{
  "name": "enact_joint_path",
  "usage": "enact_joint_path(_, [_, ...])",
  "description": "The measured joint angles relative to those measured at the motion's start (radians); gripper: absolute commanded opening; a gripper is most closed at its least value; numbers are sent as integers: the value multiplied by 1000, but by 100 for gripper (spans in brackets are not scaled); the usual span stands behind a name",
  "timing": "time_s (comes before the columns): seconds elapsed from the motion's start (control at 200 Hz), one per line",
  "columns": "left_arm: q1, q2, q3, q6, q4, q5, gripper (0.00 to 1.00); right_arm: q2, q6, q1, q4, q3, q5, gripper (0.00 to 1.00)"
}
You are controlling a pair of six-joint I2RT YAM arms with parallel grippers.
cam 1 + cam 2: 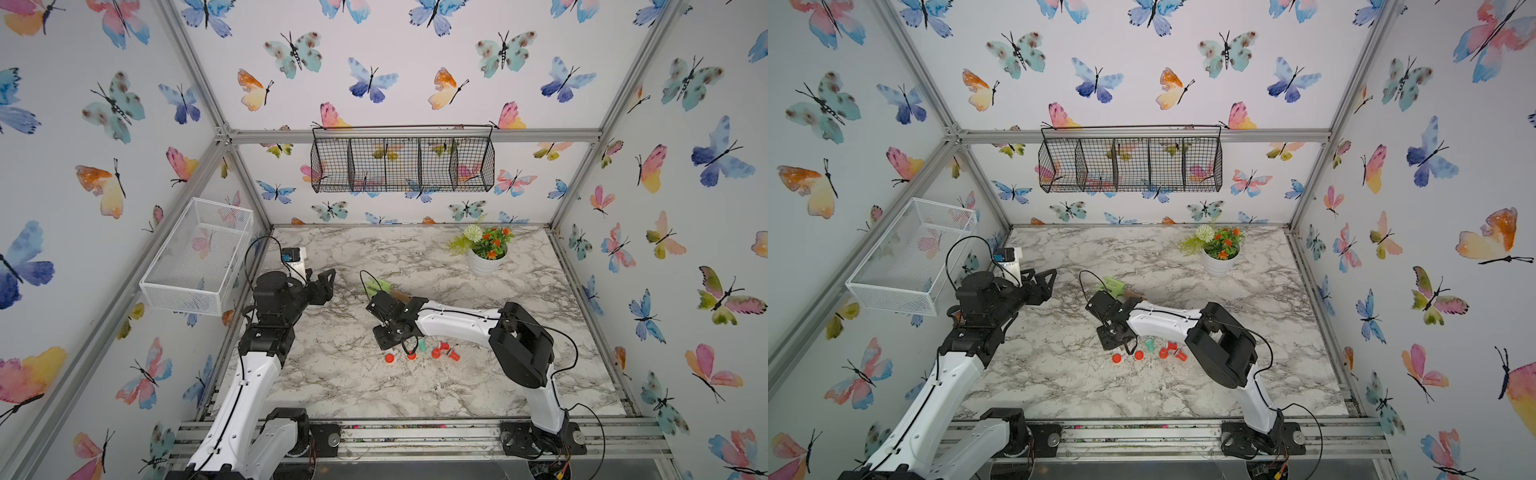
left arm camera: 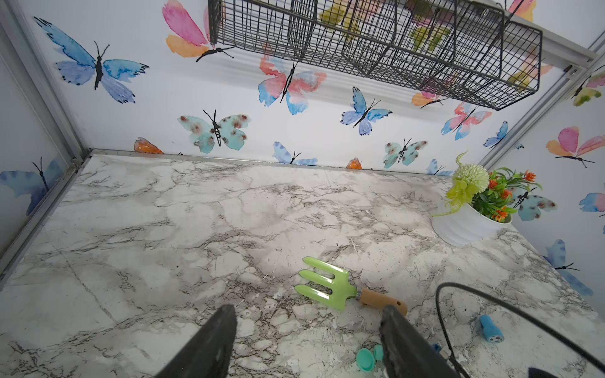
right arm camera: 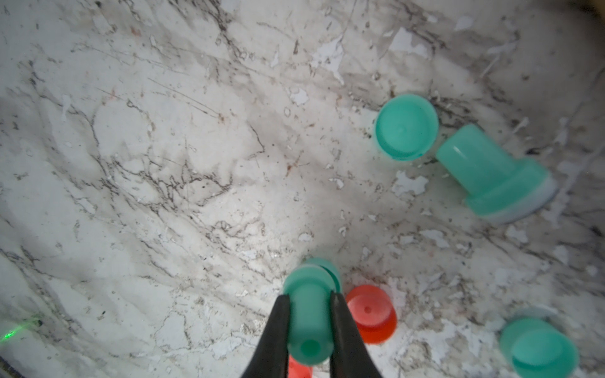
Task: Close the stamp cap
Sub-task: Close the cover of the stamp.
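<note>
In the right wrist view my right gripper (image 3: 309, 296) is shut on the narrow handle of a teal stamp (image 3: 307, 314), held upright with its wide end down. A teal rim (image 3: 332, 271) shows just under that wide end; whether they touch I cannot tell. A loose teal cap (image 3: 406, 126) lies beside another teal stamp (image 3: 494, 173) that is tipped on its side. A red cap (image 3: 370, 314) sits right next to the held stamp. In both top views the right gripper (image 1: 409, 347) (image 1: 1129, 345) hangs over the red pieces (image 1: 436, 353). My left gripper (image 1: 322, 276) (image 2: 309, 327) is open, empty, far left.
A green garden fork (image 2: 324, 284) (image 1: 380, 284) lies behind the right wrist. A blue stamp (image 2: 491, 329) lies on the marble. A white flower pot (image 1: 484, 262) stands at the back right. A white mesh basket (image 1: 195, 257) hangs on the left wall, a black wire basket (image 1: 403, 162) on the back wall.
</note>
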Motion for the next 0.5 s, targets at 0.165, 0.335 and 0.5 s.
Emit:
enact_joint_path(0.165, [0,0,0,0,0,2,72,-8,0,0,5,0,-3,8])
enact_joint_path(0.335, [2,0,0,0,0,3,71,-13,0,0,4,0,0,8])
enact_joint_path(0.5, [2,0,0,0,0,6,72,-13,0,0,1,0,1,8])
